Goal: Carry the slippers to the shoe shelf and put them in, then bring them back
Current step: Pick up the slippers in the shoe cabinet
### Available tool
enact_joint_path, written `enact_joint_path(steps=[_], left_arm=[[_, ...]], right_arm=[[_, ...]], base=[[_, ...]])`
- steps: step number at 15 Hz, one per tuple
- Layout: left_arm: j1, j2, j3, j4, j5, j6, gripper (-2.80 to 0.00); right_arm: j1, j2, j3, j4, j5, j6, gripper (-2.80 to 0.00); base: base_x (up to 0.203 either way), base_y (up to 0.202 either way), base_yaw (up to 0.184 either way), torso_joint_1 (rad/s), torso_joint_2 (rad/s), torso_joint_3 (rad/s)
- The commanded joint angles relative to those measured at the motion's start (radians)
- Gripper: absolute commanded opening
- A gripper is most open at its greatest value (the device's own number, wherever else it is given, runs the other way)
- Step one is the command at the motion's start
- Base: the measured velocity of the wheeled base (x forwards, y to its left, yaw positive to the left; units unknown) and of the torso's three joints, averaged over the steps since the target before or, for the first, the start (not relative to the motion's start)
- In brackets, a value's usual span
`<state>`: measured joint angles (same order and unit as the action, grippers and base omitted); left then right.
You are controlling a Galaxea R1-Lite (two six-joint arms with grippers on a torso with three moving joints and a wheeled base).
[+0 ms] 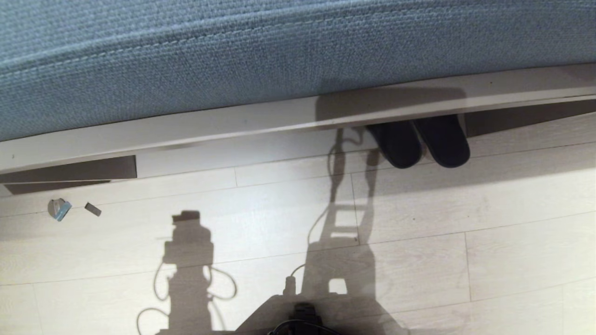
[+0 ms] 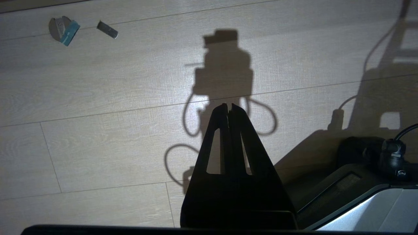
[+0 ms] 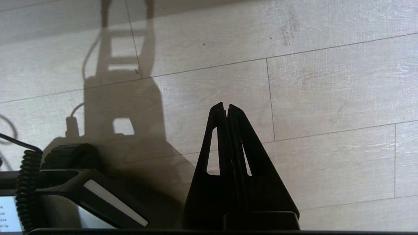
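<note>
Closest to our cameras are our two tools, each hanging over bare floor with nothing between its fingers. Our left tool (image 2: 228,106) has its fingers pressed together at the tips, holding nothing, and our right tool (image 3: 225,105) is just the same, pinched tight and empty. Beside each one we see an edge of our own base (image 2: 359,202) with a dark cable (image 3: 27,192) coiled on it.

Outward from the left tool, the pale plank floor (image 1: 419,260) carries our shadow, and farther off lie two small scraps: a grey and blue piece (image 1: 59,209) and, near it, a little dark strip (image 1: 92,209).

From the head view we look down on the blue-grey upholstery of a sofa or bed (image 1: 233,128), whose pale front board runs across under it. The slippers (image 1: 419,142) lie side by side under that board on our right, their rounded ends poking out onto the floor, the rest hidden beneath the sofa or bed. Nothing lies on the floor between us and them.
</note>
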<state>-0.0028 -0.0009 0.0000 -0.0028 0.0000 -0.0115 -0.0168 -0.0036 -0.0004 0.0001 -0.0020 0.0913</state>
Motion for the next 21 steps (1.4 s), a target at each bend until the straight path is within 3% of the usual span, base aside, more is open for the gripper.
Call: enact_joint_path(steps=[1, 6, 21], left_arm=[[0.000, -0.001, -0.002, 0.000, 0.000, -0.001, -2.80], [0.000, -0.001, 0.000, 0.000, 0.000, -0.001, -2.80], [0.000, -0.001, 0.000, 0.000, 0.000, -0.004, -2.80]], right_arm=[[0.000, 0.002, 0.002, 0.052, -0.019, 0.001, -2.80], [0.000, 0.002, 0.002, 0.100, -0.036, 0.039, -2.80], [0.001, 0.002, 0.002, 0.100, -0.036, 0.022, -2.80]], base=[[0.000, 0.000, 0.000, 0.000, 0.00, 0.000], [0.000, 0.000, 0.000, 0.000, 0.00, 0.000], [-0.003, 0.000, 0.000, 0.000, 0.00, 0.000]])
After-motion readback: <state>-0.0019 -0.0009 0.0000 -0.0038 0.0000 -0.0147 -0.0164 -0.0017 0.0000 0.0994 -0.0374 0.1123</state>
